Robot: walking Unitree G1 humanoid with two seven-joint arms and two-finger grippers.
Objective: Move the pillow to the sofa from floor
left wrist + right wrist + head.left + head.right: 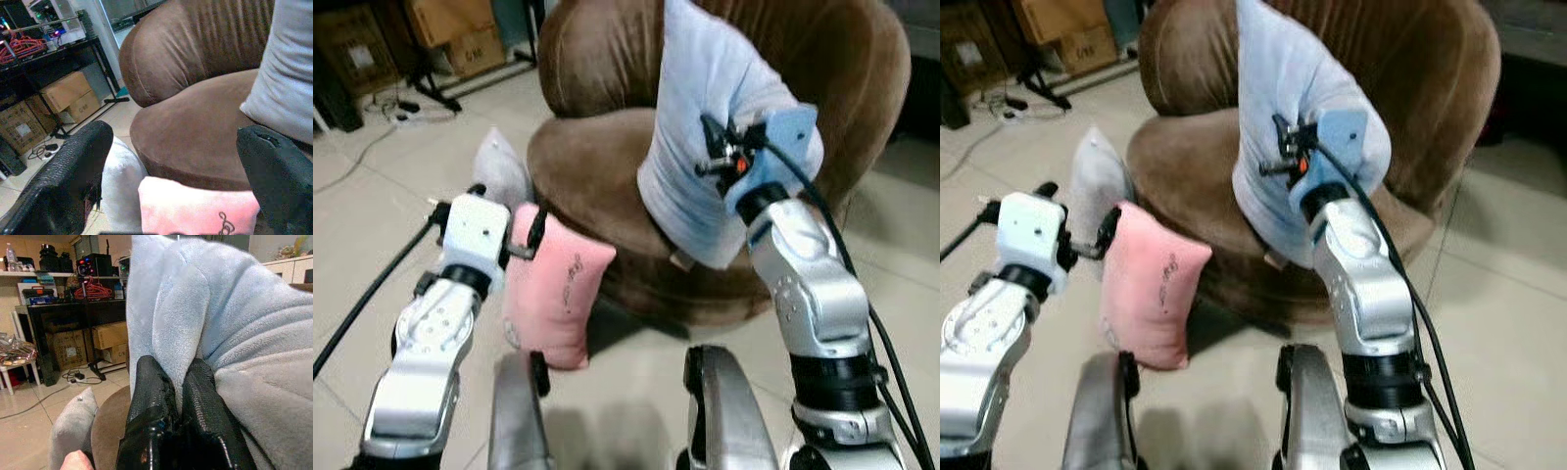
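The right gripper (178,396) is pinching a fold of the light-blue pillow (705,108), holding it over the brown sofa (597,157) seat, probably for release. The left gripper (171,166), fingers spread, is hovering by the pink pillow (553,294) leaning against the sofa on the floor.

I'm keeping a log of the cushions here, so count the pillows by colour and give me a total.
Light blue pillow, held over the sofa by the right pincer: 1
Pink pillow, on the floor: 1
Grey pillow, on the floor: 1
Total: 3
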